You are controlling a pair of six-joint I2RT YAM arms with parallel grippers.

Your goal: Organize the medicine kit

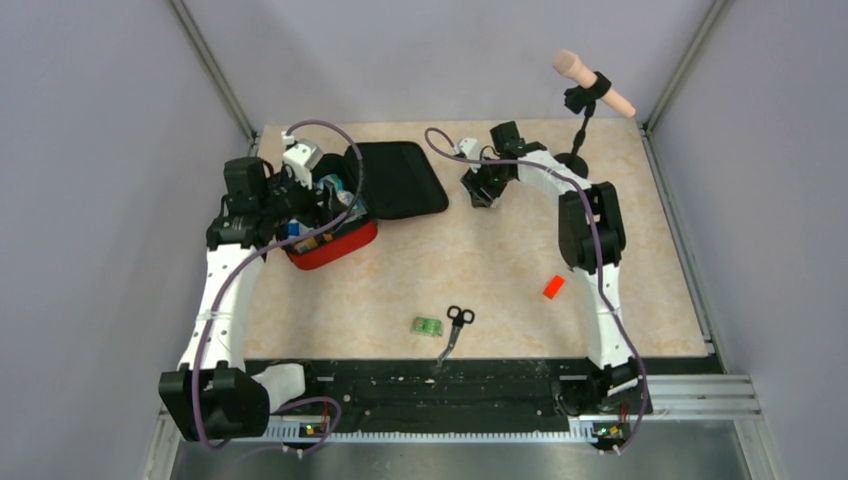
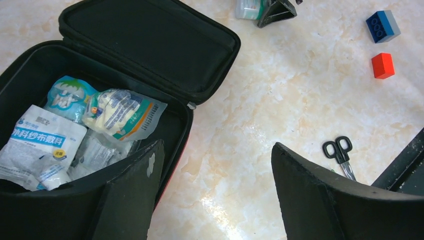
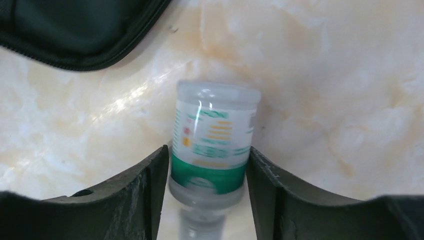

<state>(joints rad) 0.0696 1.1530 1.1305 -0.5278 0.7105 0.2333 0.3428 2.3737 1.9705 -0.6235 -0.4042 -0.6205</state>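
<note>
The medicine kit (image 1: pixel 335 250) lies open at the back left, a red case with its black lid (image 1: pixel 400 178) flat on the table. In the left wrist view the kit's black rim (image 2: pixel 187 120) surrounds several white and teal dressing packets (image 2: pixel 122 112). My left gripper (image 2: pixel 217 145) hangs open over the kit's right edge and bare table, holding nothing. My right gripper (image 3: pixel 207 148) stands right of the lid. Its fingers (image 3: pixel 150 185) are closing around a small clear bottle (image 3: pixel 215 115) with a green and white label, which lies on the table.
Black-handled scissors (image 1: pixel 458 322) and a small green packet (image 1: pixel 428 326) lie near the front edge. A small red block (image 1: pixel 553 287) sits right of centre, with a blue block (image 2: pixel 382 26) beyond it. A microphone on a stand (image 1: pixel 592 85) rises at the back right.
</note>
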